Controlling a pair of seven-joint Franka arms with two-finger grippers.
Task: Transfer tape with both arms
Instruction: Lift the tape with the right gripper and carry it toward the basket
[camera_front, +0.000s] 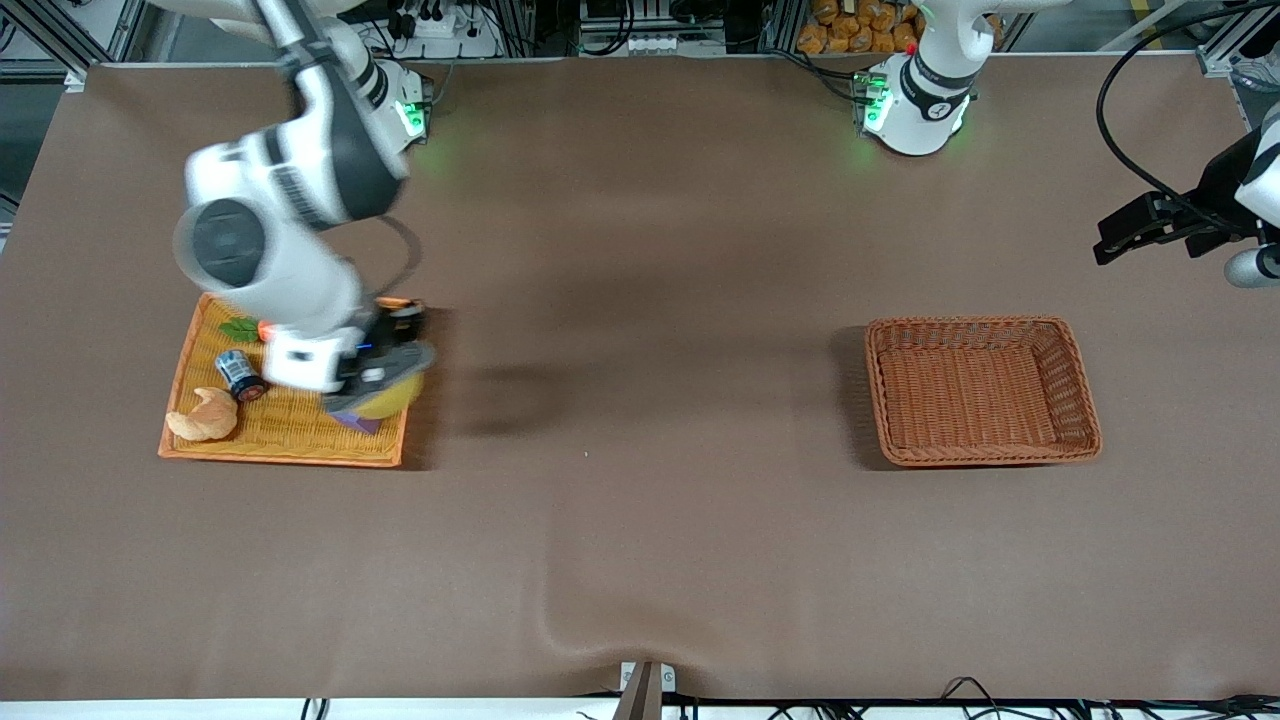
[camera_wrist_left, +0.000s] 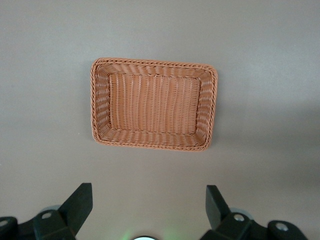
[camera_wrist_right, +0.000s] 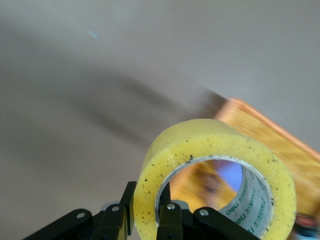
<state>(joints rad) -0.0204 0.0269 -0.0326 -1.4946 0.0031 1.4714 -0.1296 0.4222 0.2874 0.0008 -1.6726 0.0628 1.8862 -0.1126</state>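
The yellow translucent tape (camera_front: 398, 397) is held up in the air over the corner of a flat woven tray (camera_front: 200, 445) at the right arm's end of the table. My right gripper (camera_front: 385, 372) is shut on it. In the right wrist view the tape (camera_wrist_right: 200, 137) is held roughly flat, and the right gripper (camera_wrist_right: 148, 192) pinches the ring's wall, one finger outside and one inside the core. My left gripper (camera_front: 1108, 246) is open and empty, up in the air at the left arm's end of the table. It shows open in the left wrist view (camera_wrist_left: 147, 196) too.
An empty brown wicker basket (camera_front: 980, 322) sits toward the left arm's end and shows in the left wrist view (camera_wrist_left: 154, 62). On the tray lie a croissant (camera_front: 203, 415), a small blue-labelled jar (camera_front: 240, 375) and a purple cube (camera_front: 355, 421), partly under the tape.
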